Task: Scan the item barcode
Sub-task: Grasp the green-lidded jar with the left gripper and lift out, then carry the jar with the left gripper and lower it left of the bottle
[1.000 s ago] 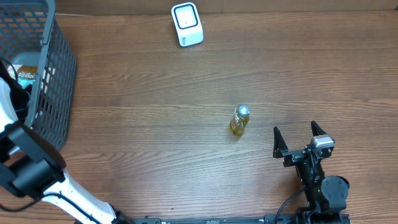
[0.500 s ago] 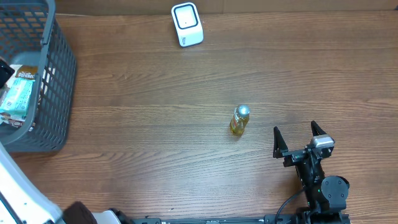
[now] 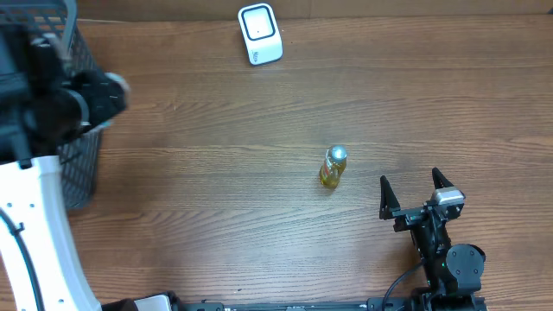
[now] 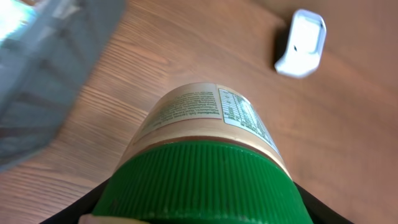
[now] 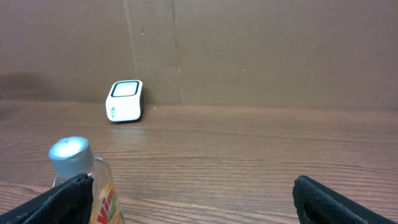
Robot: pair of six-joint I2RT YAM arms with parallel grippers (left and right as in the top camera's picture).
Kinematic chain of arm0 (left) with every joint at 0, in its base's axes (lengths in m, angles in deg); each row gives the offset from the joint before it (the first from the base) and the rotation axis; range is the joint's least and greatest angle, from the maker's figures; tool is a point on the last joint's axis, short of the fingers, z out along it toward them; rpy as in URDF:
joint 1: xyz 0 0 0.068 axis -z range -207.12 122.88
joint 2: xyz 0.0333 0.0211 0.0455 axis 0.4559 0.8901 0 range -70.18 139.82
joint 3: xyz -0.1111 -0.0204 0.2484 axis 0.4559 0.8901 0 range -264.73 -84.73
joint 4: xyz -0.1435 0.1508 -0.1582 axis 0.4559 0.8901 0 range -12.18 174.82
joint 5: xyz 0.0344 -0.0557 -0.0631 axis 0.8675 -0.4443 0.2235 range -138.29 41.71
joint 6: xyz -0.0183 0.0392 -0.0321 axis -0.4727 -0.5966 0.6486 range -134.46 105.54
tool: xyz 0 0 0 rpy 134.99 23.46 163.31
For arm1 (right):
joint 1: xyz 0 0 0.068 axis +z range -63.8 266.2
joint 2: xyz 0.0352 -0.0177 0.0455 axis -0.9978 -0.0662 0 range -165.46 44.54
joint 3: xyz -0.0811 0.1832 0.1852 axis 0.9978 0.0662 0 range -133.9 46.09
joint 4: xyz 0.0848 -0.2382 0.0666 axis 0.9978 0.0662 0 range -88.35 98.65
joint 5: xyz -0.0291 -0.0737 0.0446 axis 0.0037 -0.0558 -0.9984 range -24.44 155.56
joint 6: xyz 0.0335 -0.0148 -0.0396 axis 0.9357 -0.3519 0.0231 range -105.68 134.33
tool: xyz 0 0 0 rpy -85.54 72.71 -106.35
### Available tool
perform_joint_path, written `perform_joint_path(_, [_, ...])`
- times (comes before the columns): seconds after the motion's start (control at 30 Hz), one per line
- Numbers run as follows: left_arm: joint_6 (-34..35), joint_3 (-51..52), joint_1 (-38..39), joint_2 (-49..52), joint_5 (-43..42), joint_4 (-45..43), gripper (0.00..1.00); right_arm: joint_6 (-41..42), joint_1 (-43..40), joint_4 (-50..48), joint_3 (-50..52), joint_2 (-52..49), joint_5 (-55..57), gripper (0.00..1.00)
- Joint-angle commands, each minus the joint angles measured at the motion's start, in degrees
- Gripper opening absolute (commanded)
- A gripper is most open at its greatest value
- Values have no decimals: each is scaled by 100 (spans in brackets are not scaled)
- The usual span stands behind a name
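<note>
Item 1, nearest, table [image 3: 216, 173] edge at 5 o'clock: right gripper [image 3: 415, 192], fingers spread wide, holding nothing, parked low. Item 2, just beyond it toward the centre: small yellow bottle [image 3: 333, 167] with silver cap, upright, apart from both arms. Item 3, at 10 o'clock, aloft: left gripper [image 4: 199, 214], its fingers [image 4: 310, 206] pinching the jar [image 4: 205, 124] at the green ribbed lid [image 4: 205, 186]; this is taken to be the piece due for scanning. It hangs above bare wood beside the grey mesh basket [image 3: 79, 168]. Handling, by judgement: rigid body, likely weighty if full. The ribbing gives good purchase, while the smooth tan label [image 4: 236, 115] would be slippery. A hold at the lid end is best, leaving the printed wall clear. Only a nutrition panel shows; the barcode is not seen, so the jar may need turning. Whether it is glass or plastic cannot be told, so treat it as breakable. Item 4, farthest, at 12 o'clock: white scanner [image 3: 259, 33], well apart from the jar.
</note>
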Motion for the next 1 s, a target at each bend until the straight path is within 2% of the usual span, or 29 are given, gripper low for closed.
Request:
perform_joint_path(0.0, [188,-11,715,68,334,-2,48,-26,-11,-20,61,46,-4,100])
perform_joint_path(0.3, [619,782,2323,581,339,-90,50,-26,-11,-20,61,46,-2,100])
perform_joint_path(0.57, [1537,1801,3458,1488,350,-713,52,-26,-11,-20,61,46,-4,100])
perform_joint_path(0.8, [2243,2188,4109,2354,629,-1152,54,-26,-11,-22,61,46,-4,100])
perform_joint_path(0.97, [2330,2188,4387,2830,636,-1401,55,-26,-11,-20,61,46,-4,100])
